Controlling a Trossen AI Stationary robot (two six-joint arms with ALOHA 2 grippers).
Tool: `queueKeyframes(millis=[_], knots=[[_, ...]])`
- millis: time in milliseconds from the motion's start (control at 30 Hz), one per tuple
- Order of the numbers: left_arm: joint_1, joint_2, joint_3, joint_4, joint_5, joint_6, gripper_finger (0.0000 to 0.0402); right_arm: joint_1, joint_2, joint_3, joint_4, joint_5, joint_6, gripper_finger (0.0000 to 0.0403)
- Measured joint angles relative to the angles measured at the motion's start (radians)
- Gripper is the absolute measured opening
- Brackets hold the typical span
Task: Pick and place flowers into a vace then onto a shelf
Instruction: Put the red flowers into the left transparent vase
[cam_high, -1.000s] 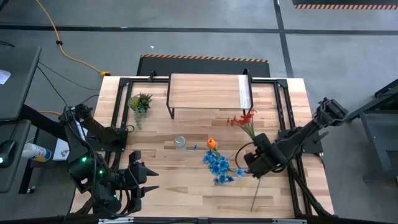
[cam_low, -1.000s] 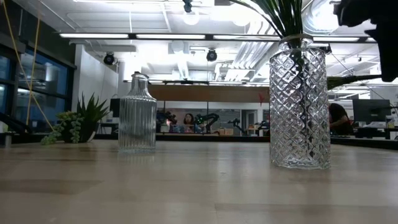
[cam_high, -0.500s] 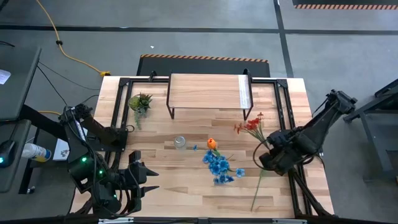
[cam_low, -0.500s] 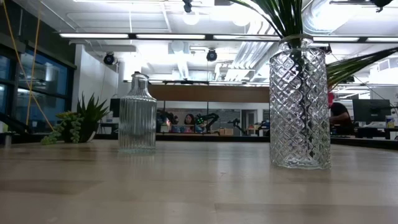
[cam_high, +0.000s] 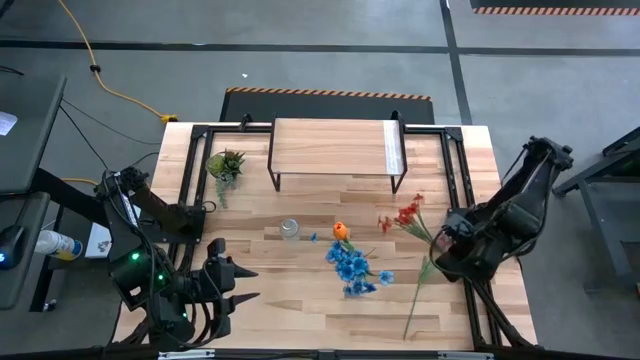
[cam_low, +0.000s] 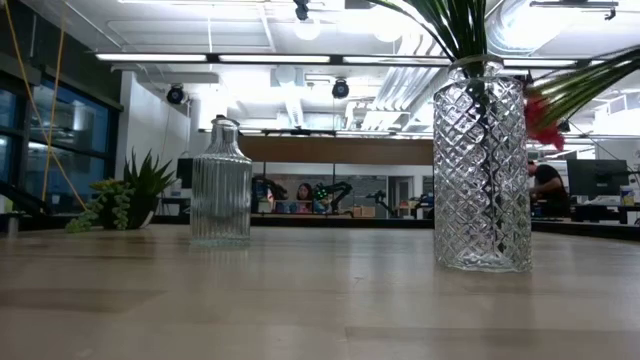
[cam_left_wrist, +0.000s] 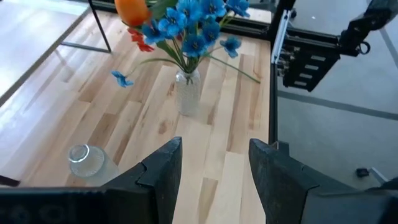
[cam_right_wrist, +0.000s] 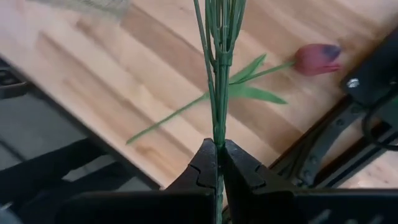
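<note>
Right wrist view: red cluster's stem (cam_right_wrist: 219, 93) between right pincer (cam_right_wrist: 218, 163) fingers.

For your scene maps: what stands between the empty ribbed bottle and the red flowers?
In the high view: the diamond-cut vase of blue flowers and the orange tulip.

Bright, even overhead light; soft shadows

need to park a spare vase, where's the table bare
Bare wood lies between the plant and the small bottle, and along the near edge beside the left gripper. Crowded: around the flower vase and the right gripper holding the red flowers.
</note>
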Motion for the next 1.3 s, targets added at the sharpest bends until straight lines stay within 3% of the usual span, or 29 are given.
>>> queueKeyframes(millis=[167,500,833,1067,1300], knots=[[0.000,0.000,0.000,0.019,-0.028,0.000,0.0220,0.019,-0.028,0.048,0.002,0.054,-0.031,0.0000],[0.000,0.000,0.000,0.082,-0.038,-0.013,0.0220,0.019,-0.032,0.236,-0.198,0.193,-0.114,0.0000],[0.000,0.000,0.000,0.120,-0.051,-0.022,0.0220,0.010,-0.032,0.445,-0.179,0.476,-0.333,0.0000],[0.000,0.000,0.000,0.154,-0.090,-0.021,0.0220,0.009,-0.032,0.574,0.002,0.721,-0.652,0.0000],[0.000,0.000,0.000,0.180,-0.113,-0.019,0.0220,0.009,-0.032,0.623,0.361,0.818,-1.139,0.0000]])
